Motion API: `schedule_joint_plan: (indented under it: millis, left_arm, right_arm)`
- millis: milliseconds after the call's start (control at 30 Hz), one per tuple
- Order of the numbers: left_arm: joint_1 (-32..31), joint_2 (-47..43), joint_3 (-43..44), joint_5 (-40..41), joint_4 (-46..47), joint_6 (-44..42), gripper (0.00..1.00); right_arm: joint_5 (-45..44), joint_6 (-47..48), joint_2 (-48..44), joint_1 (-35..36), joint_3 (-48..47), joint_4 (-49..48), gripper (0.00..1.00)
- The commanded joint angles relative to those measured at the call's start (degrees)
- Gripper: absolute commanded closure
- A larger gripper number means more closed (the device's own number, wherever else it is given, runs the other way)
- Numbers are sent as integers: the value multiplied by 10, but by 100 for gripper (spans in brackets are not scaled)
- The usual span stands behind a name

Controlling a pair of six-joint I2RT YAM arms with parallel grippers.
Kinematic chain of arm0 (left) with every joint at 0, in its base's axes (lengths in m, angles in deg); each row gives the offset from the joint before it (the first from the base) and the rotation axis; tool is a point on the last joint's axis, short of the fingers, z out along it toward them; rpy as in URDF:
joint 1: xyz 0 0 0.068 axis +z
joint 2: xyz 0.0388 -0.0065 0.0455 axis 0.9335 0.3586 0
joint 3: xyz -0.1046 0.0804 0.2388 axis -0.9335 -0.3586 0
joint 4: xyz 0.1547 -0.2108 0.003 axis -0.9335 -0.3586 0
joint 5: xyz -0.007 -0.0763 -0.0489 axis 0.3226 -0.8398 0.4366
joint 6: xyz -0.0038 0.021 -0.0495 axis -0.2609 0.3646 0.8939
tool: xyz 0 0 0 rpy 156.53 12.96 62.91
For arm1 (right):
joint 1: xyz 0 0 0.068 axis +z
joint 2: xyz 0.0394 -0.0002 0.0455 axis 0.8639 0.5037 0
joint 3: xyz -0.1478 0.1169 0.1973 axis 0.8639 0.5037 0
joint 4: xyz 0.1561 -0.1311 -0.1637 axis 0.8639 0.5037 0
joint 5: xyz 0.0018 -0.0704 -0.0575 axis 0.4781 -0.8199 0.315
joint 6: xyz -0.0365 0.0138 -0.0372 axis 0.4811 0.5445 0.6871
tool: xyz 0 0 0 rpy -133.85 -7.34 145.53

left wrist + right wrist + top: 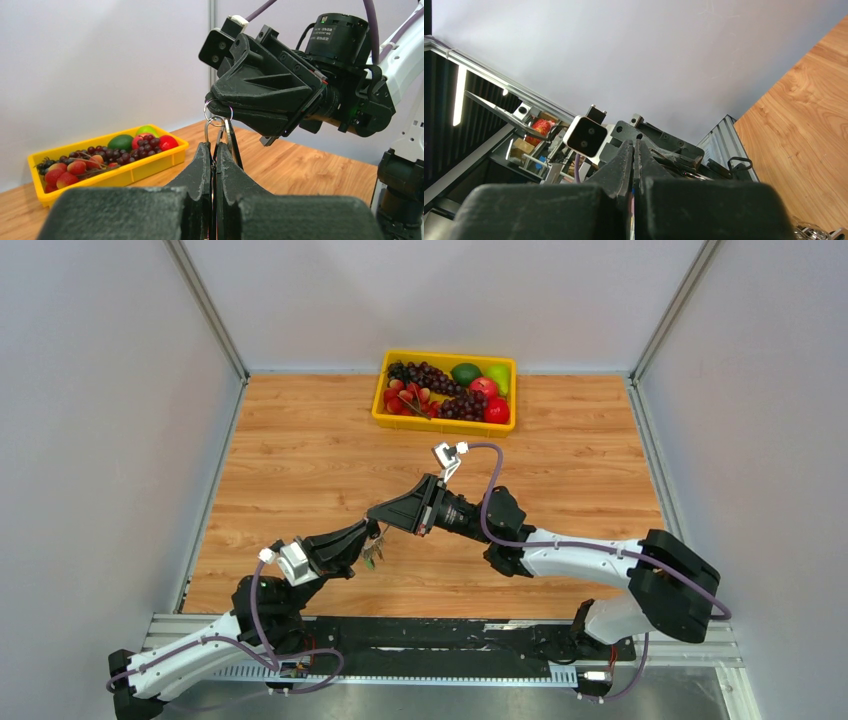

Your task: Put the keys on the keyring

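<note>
Above the near table (300, 460), the left gripper (215, 150), clamped shut on the keys (372, 555), meets the right gripper (634, 145) pinching the keyring (215, 119), apparently mid-threading; next, a key's hole must likely slide along the ring's coil

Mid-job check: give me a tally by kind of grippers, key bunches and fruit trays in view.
Grippers: 2, left gripper and right gripper
Key bunch: 1
Fruit tray: 1
Total: 4
</note>
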Motion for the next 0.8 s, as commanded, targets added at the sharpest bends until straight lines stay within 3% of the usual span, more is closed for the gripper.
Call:
schedule_joint_plan:
  millis: [0,400,767]
  left_arm:
    - [-4,8,5,-21,-36,7,100]
    - [-4,-7,5,-10,-42,10,100]
    - [-4,-26,4,24,-52,10,100]
  right_arm:
    - [-14,8,-24,7,-15,-9,100]
    - [-15,8,-30,10,18,28,100]
    - [-16,13,-41,23,29,71,89]
